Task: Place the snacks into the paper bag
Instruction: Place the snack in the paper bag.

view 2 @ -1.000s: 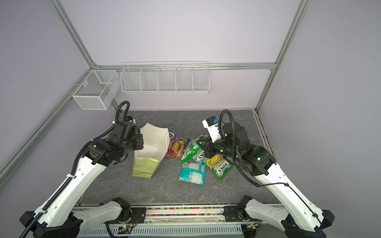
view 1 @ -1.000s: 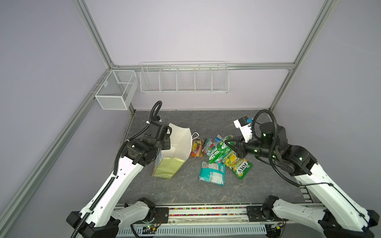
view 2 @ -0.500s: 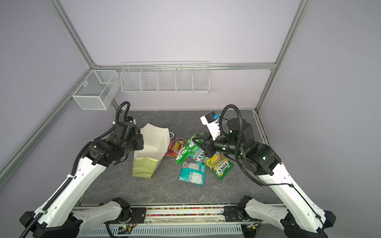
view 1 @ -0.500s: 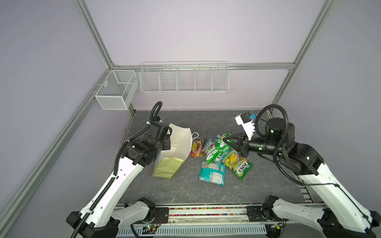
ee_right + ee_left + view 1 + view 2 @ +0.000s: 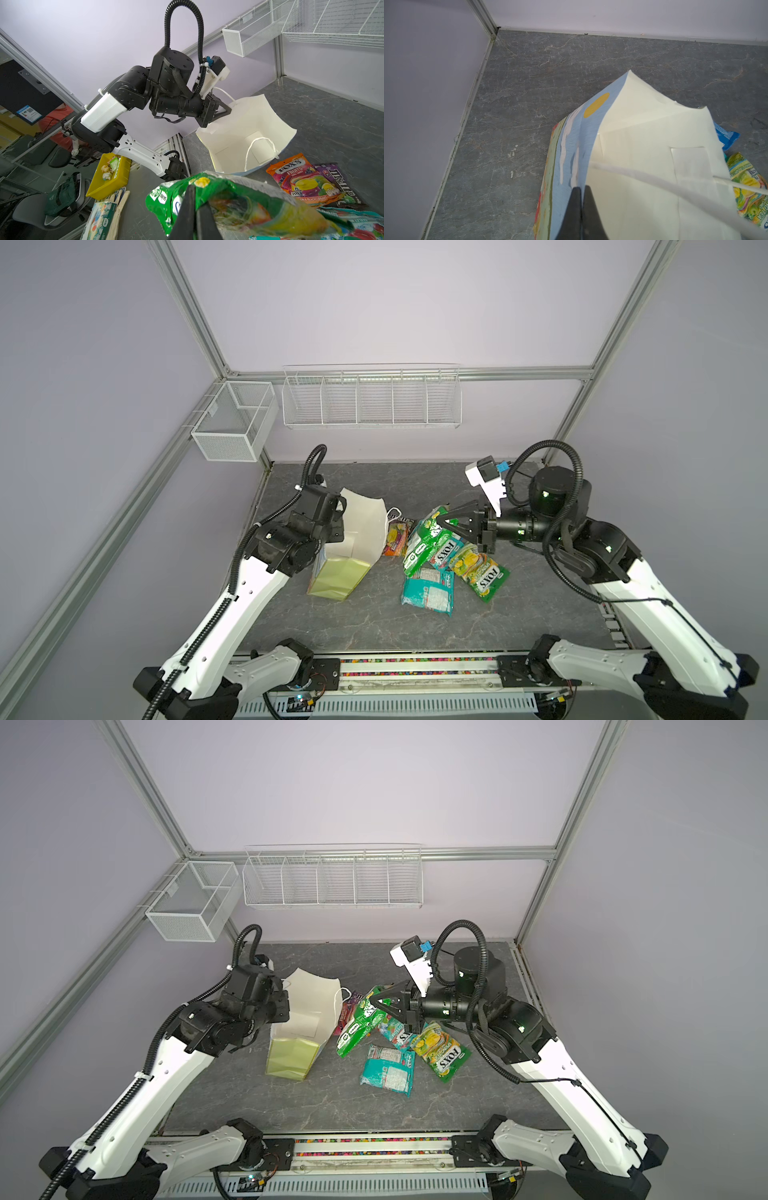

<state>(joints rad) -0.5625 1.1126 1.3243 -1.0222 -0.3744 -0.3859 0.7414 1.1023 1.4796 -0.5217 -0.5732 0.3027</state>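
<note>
Tabletop (image 5: 415,614): left gripper (image 5: 581,188) pinches paper bag (image 5: 361,522) rim, right gripper (image 5: 197,197) seemingly clamps green packet (image 5: 424,549).

Paper bag (image 5: 353,547): one, centre-left in both top views. Cord handles (image 5: 259,145) on it: two, counted in the right wrist view.

Snack packets: six told apart in a top view, all mid-frame, right of the bag:
- green packet (image 5: 419,556): one
- teal-and-red packet (image 5: 446,558): one
- yellow-green packet (image 5: 482,574): one
- teal packet (image 5: 428,595): one
- orange packet (image 5: 395,537): one
- purple packet (image 5: 405,523): one

Blue packet (image 5: 726,138): one corner at the right edge of the left wrist view. Cannot tell if it is a seventh.

Wire baskets: two, upper left. One is a mesh box (image 5: 232,427), one a long rack (image 5: 372,400) with five compartments.

Robot arms: two, left arm (image 5: 249,593) and right arm (image 5: 648,593).
</note>
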